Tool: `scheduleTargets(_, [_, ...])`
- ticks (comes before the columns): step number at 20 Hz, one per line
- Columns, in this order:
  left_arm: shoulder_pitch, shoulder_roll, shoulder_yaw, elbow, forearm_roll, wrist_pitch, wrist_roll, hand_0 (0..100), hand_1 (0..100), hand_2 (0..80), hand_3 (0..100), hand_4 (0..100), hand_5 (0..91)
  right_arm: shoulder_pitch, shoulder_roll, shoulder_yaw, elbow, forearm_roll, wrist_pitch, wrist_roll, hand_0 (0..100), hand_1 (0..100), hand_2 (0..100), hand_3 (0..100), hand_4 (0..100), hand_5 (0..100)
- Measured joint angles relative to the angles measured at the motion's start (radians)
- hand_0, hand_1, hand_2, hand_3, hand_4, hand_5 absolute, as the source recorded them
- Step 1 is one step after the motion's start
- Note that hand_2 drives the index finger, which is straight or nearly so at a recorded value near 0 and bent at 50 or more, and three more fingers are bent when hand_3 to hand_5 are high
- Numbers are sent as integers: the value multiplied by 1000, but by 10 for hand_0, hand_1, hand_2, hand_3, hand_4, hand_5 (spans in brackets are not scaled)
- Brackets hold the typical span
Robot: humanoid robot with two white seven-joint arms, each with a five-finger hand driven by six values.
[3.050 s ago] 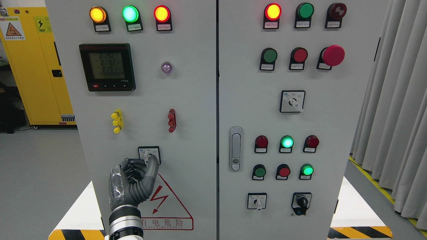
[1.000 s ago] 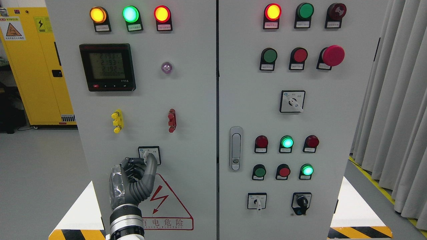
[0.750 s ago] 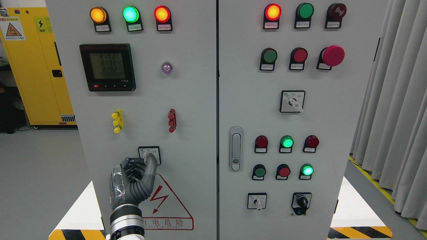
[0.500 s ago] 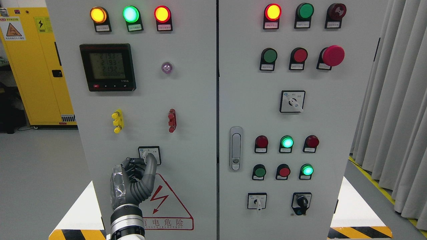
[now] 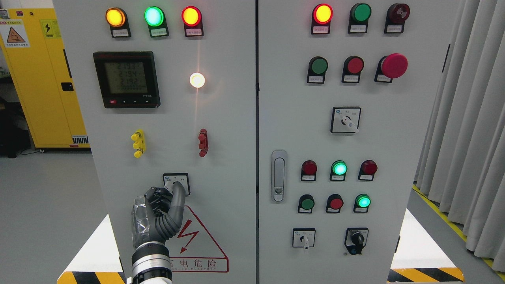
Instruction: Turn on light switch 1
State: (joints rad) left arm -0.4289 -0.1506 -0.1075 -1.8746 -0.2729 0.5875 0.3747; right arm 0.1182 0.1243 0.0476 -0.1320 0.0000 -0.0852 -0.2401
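The left robot hand (image 5: 159, 207) reaches up from the bottom edge of the left cabinet door (image 5: 229, 130), its fingers (image 5: 178, 195) curled and pinching the white knob of the switch (image 5: 176, 183). The switch sits low on that door, in its middle, just above the red warning triangle (image 5: 197, 236). The knob is mostly hidden by the fingers, so its angle cannot be told. Higher on the same door, right of the meter (image 5: 127, 79), the small lamp (image 5: 197, 80) glows bright white-orange with a thin flare running up and down from it. Along the top edge, amber, green and red pilot lights (image 5: 154, 16) are lit. A yellow terminal (image 5: 138, 143) and a red terminal (image 5: 202, 142) sit between meter and switch.
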Motion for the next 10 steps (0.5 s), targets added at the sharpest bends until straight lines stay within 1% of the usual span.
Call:
scheduleTargets(2, [-1,0,0,0,0,-1,0,676,449,612,939,935,893,0,0,0,0,0,0,0,0,500,40,0,0,0])
scheduleTargets(10, [-3,0,0,1,0,-3,1,545,438,612,939,935,892,0,0,0,0,0,0,0,0,500,40,0,0,0])
